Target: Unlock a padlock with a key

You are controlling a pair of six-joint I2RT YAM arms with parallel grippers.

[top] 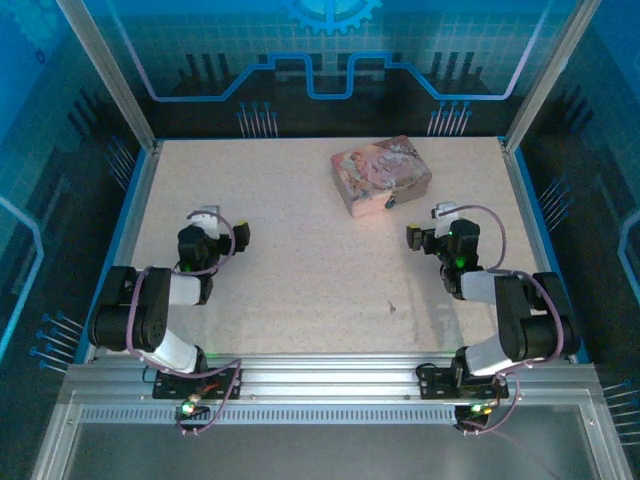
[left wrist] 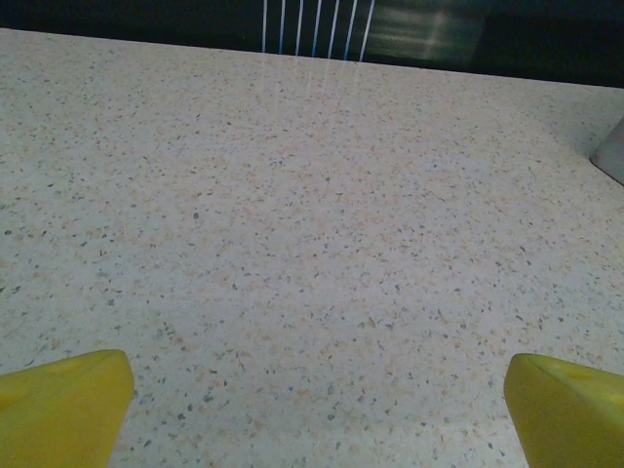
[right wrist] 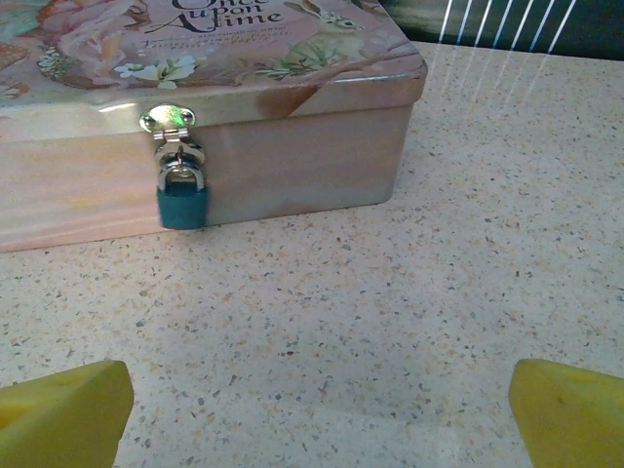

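Observation:
The padlock [right wrist: 182, 205] has a teal-blue body and a silvery shackle, and hangs locked on the hasp [right wrist: 168, 120] of the pink illustrated tin box [right wrist: 292, 166]. In the top view the padlock [top: 391, 203] is a tiny speck on the box's near side. The key [top: 392, 307] is a small dark sliver lying on the table, between the arms and towards the near edge. My right gripper [top: 428, 222] stands open just right of the box's front, its yellow fingertips [right wrist: 63, 414] wide apart and empty. My left gripper [top: 222, 222] is open over bare table, with its fingertips [left wrist: 63, 405] apart.
The tin box [top: 380, 175] sits at the back right of the speckled table [top: 300, 260]. Aluminium posts and blue panels wall in the table's sides and back. The tin box's corner [left wrist: 612, 156] edges the left wrist view at right.

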